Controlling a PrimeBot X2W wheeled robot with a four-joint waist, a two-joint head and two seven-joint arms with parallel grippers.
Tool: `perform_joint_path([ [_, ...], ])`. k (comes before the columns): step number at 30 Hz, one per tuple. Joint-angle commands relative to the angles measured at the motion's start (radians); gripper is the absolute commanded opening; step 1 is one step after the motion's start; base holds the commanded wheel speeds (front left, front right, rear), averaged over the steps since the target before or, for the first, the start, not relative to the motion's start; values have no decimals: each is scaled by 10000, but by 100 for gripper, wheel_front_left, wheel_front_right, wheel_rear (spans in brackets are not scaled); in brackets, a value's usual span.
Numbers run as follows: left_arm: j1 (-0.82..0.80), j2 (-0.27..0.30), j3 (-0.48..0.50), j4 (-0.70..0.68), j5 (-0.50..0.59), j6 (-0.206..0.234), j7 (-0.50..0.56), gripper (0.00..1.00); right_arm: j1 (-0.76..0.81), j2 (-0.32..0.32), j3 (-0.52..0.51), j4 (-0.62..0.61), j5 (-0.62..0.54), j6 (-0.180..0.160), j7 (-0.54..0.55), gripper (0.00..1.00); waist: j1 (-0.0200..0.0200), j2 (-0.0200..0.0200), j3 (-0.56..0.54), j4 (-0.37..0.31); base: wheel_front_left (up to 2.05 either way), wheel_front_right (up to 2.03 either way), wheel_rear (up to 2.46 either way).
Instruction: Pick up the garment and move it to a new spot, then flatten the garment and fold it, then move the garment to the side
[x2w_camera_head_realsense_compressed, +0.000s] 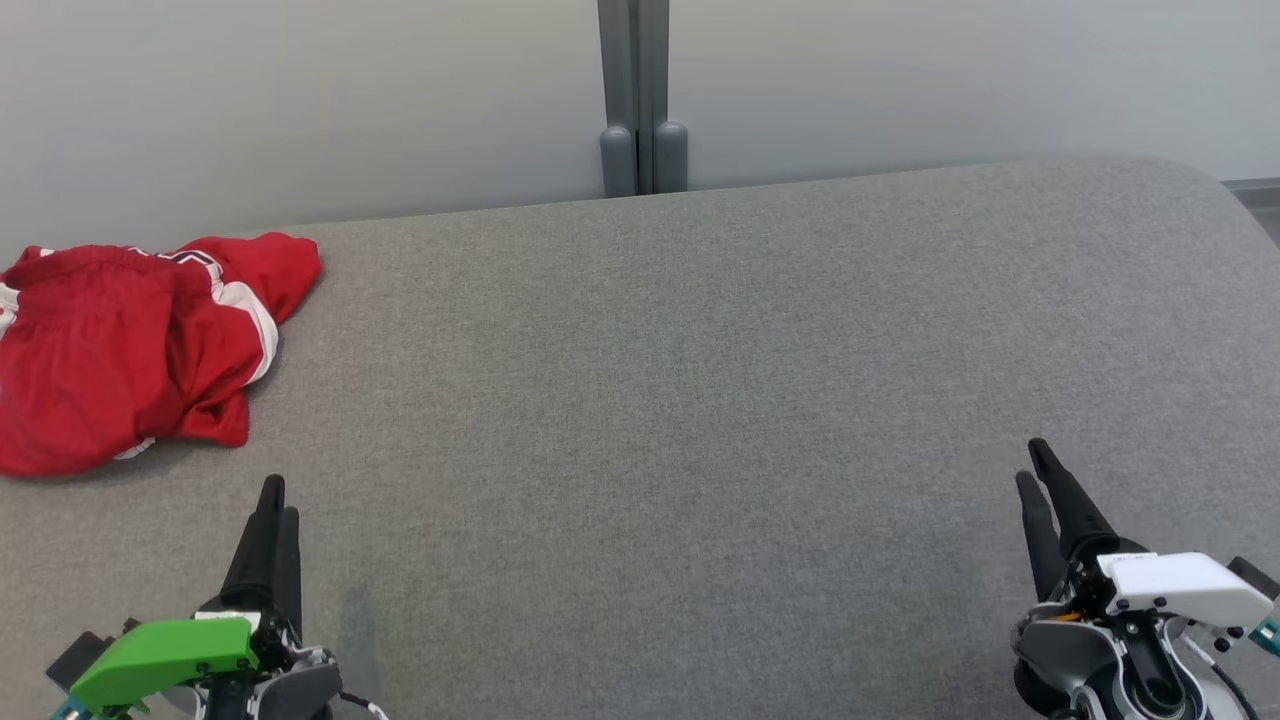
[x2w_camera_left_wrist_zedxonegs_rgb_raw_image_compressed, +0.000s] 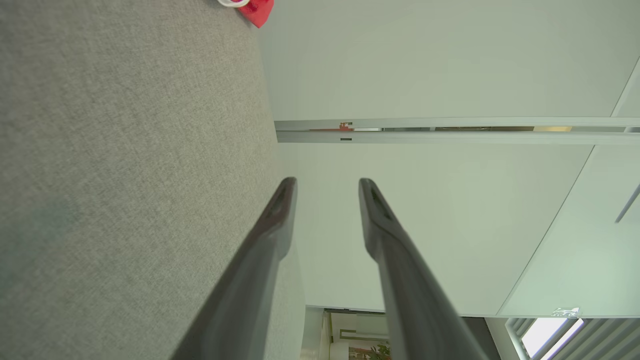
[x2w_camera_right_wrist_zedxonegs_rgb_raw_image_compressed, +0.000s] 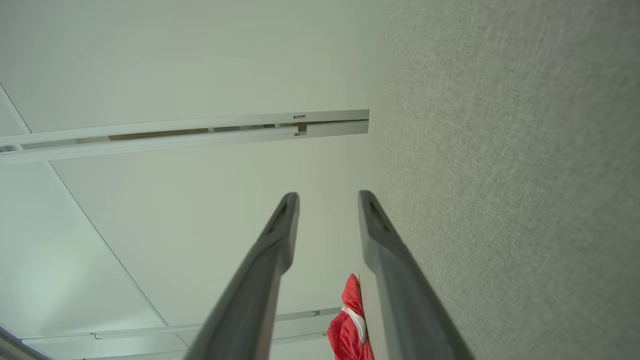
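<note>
The garment, red with white stripes, lies crumpled at the far left of the grey padded surface. A corner of it peeks in at the top of the left wrist view, and it also appears low between the fingers in the right wrist view. My left gripper hovers near the front left, just below the garment and apart from it, open and empty. At the front right, far from the garment, my right gripper is open and empty too.
A pale wall rises behind the surface, with a grey vertical post at its middle. The surface's far right corner is rounded. Between the two grippers stretches bare grey fabric.
</note>
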Motion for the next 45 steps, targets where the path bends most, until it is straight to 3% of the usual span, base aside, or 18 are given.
perform_joint_path([
  [1,28,-7,-24,33,4,0,-15,100,38,9,17,35,-4,0,-15,100,0,0,0,0,0,0,0],
  [16,252,6,-531,-310,714,16,-707,100,247,0,422,-138,-640,1,-710,100,0,0,19,5,0,0,0],
  [33,237,35,-1164,-1403,3864,818,-1412,100,382,-29,704,-1077,-4021,2,-1417,100,0,0,60,7,0,0,0],
  [45,306,53,-1711,-1540,5992,1090,-1836,100,468,-46,1079,-1455,-6163,3,-1843,100,0,0,110,29,0,0,0],
])
